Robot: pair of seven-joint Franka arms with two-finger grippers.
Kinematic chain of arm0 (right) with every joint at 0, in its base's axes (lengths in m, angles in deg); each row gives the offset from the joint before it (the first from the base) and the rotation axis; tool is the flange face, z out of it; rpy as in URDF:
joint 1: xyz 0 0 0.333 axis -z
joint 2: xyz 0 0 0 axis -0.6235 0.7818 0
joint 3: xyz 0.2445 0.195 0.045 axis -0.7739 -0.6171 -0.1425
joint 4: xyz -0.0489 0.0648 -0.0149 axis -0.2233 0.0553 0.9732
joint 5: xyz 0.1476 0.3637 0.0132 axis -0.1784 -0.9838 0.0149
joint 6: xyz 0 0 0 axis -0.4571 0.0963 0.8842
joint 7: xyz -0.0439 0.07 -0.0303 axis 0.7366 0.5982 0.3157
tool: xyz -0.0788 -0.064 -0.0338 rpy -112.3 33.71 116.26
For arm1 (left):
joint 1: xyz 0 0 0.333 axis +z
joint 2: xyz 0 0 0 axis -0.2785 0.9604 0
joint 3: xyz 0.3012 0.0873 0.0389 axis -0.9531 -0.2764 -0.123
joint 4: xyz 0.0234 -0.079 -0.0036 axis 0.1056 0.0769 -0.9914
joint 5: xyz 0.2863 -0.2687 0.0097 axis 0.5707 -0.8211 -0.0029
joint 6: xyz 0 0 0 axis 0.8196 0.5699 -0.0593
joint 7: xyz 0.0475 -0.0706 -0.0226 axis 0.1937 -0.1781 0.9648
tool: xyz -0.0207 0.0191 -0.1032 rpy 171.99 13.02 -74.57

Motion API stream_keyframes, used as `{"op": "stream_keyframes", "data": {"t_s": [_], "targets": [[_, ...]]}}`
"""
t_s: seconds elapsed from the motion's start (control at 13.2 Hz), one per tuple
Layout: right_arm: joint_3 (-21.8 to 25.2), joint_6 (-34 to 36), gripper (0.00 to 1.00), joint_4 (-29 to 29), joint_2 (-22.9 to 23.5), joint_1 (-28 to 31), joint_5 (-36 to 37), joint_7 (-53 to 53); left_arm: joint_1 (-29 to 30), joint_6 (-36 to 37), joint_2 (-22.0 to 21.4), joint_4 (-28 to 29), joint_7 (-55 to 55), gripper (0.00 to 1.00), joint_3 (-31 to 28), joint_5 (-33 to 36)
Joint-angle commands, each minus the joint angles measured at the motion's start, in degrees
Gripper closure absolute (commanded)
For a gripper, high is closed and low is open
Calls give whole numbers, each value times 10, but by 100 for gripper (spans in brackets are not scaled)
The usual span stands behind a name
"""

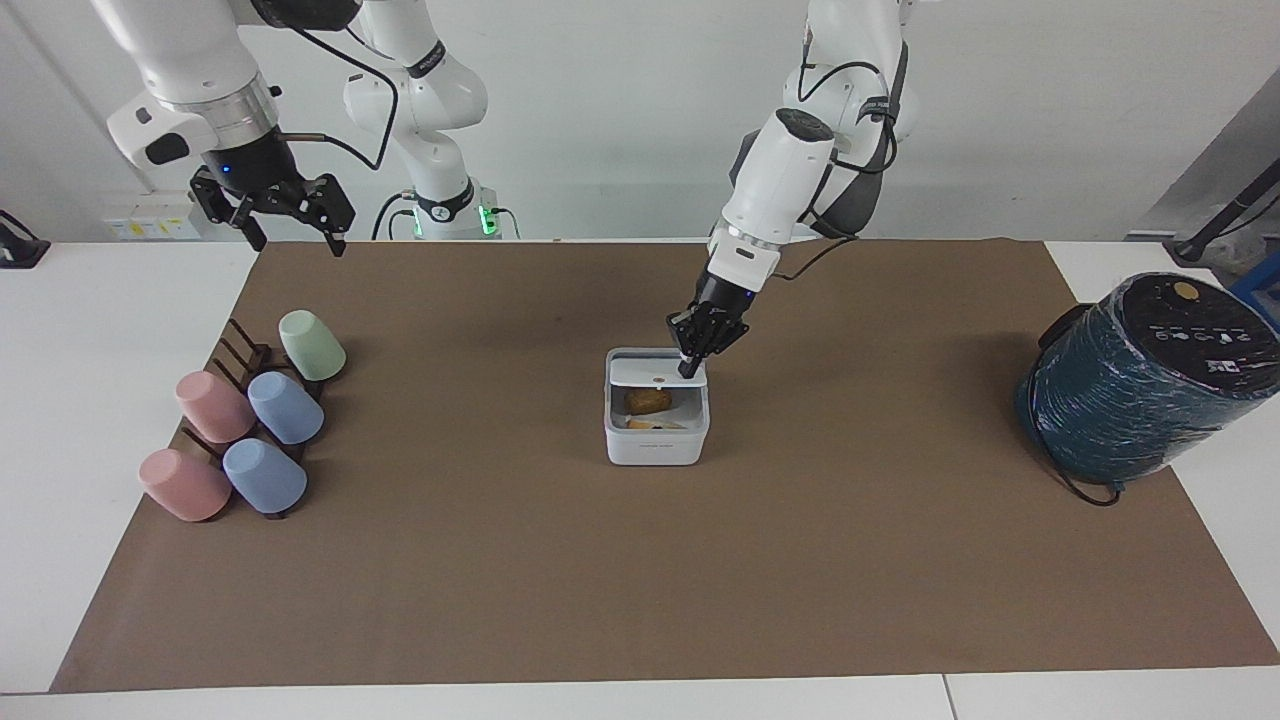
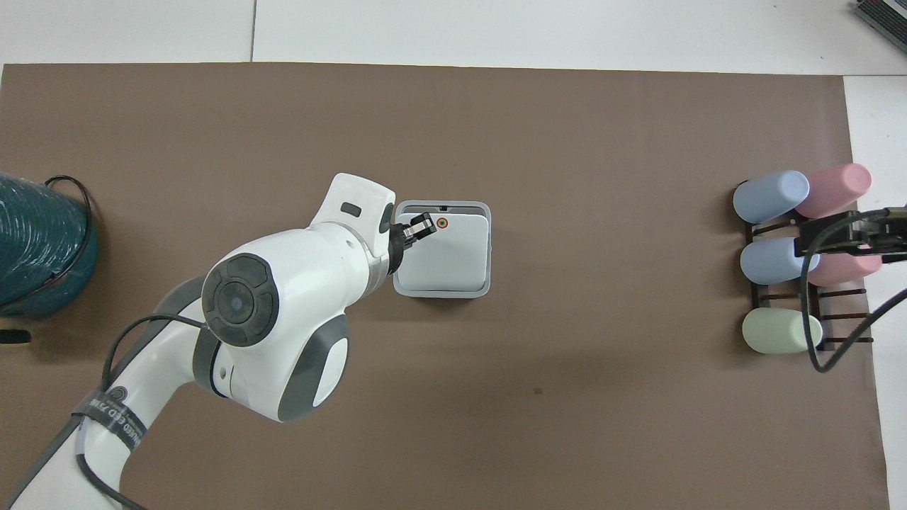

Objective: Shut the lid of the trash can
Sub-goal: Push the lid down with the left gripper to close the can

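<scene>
The white square trash can (image 1: 655, 445) stands mid-mat; its rim shows in the overhead view (image 2: 487, 248). Its white lid (image 1: 645, 371), with an orange dot (image 2: 442, 223), is hinged at the side nearer the robots and lies low and tilted over the can. In the facing view, a gap under its free edge shows a brown item (image 1: 648, 400) inside. My left gripper (image 1: 688, 368) is shut, its tips pressing on the lid's top near the corner toward the left arm's end, beside the dot in the overhead view (image 2: 423, 225). My right gripper (image 1: 290, 238) waits open in the air over the mat's corner.
A dark rack with several pink, blue and green cups (image 1: 250, 420) stands toward the right arm's end; the right gripper (image 2: 850, 239) hangs over it in the overhead view. A large teal wrapped cylinder (image 1: 1140, 385) stands toward the left arm's end.
</scene>
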Motion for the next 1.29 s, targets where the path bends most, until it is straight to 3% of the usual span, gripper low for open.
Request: {"op": "stream_keyframes", "data": {"t_s": [0.0, 1.22], "targets": [[-2, 3, 0, 10, -11, 2, 1, 10, 4, -12, 2, 11, -2, 100, 1, -13], [-2, 3, 0, 9, -11, 2, 1, 10, 2, -57, 42, 9, 25, 100, 3, -13]]}}
